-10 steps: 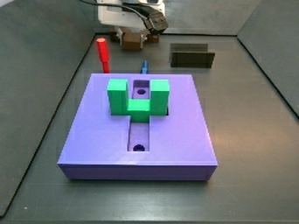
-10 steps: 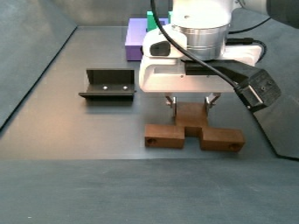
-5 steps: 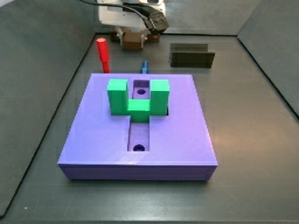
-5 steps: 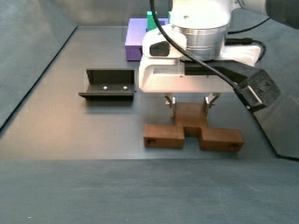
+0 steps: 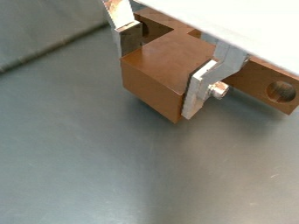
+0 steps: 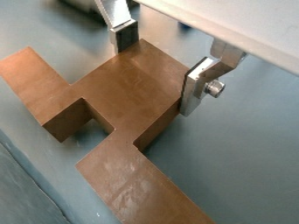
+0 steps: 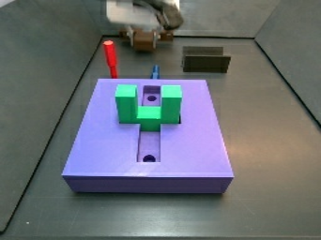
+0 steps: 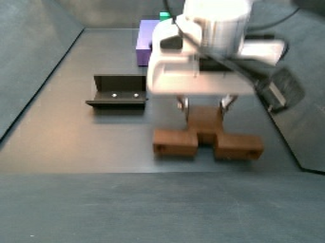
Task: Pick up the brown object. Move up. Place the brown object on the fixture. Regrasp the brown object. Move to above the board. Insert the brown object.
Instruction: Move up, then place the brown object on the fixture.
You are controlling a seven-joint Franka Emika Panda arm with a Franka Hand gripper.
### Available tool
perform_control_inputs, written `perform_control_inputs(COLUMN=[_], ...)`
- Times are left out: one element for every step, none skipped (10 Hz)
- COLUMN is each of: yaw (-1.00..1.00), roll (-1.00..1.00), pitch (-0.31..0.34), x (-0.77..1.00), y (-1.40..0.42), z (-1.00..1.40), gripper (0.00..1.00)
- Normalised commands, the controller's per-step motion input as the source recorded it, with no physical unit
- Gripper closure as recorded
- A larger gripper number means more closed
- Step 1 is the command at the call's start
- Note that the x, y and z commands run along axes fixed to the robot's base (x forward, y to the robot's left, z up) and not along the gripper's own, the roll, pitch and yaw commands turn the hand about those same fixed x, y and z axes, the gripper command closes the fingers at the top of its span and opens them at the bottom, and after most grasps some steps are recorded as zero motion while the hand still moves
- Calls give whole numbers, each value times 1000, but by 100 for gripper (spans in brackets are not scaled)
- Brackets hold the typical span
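Wrist views both put gripper (image 5: 167,54) down over brown object (image 5: 176,74), silver finger plates w/ dark pads on either side of its middle stem, close against the side faces; pads look to be touching, so closed on the piece, though full contact hard to confirm. Round hole at one end of brown object seen in a wrist view (image 5: 279,89); stepped outline w/ two side arms seen in a wrist view (image 6: 111,101) and in side view from behind arm.

Side view from behind arm shows gripper (image 8: 203,114) low over brown object (image 8: 203,142) just above dark floor, fixture (image 8: 120,91) well apart to one side, corner of board (image 8: 147,38) behind; image blurred around arm. Side view from opposite end gives whole board (image 7: 150,136) nearest camera, w/ green block (image 7: 148,103) astride groove, red peg (image 7: 111,56) upright beyond a far corner, fixture (image 7: 207,60) at back, gripper (image 7: 145,36) and brown object (image 7: 145,41) far back, small, blurred.

Floor dark grey, matte; grey walls around.
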Motion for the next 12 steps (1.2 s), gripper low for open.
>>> perform_control_inputs(yaw=[-39,-16,0,0,0,-11,-77,-131,0,0,0,134], roll=[43,77,0,-40,-71,-1000,-1000,-1000,-1000,-1000,-1000,-706], pitch=[53,43,0,0,183,226,0,0,100,123,194,231], x=[-30,1,0,0,360,437,394,403,517,563,611,594], y=[-15,-12,0,0,0,111,26,0,14,0,0,-109], z=[498,227,-17,0,0,51,129,129,109,91,89,343], gripper=[100,100,100,100,100,100,100,100,100,100,100,100])
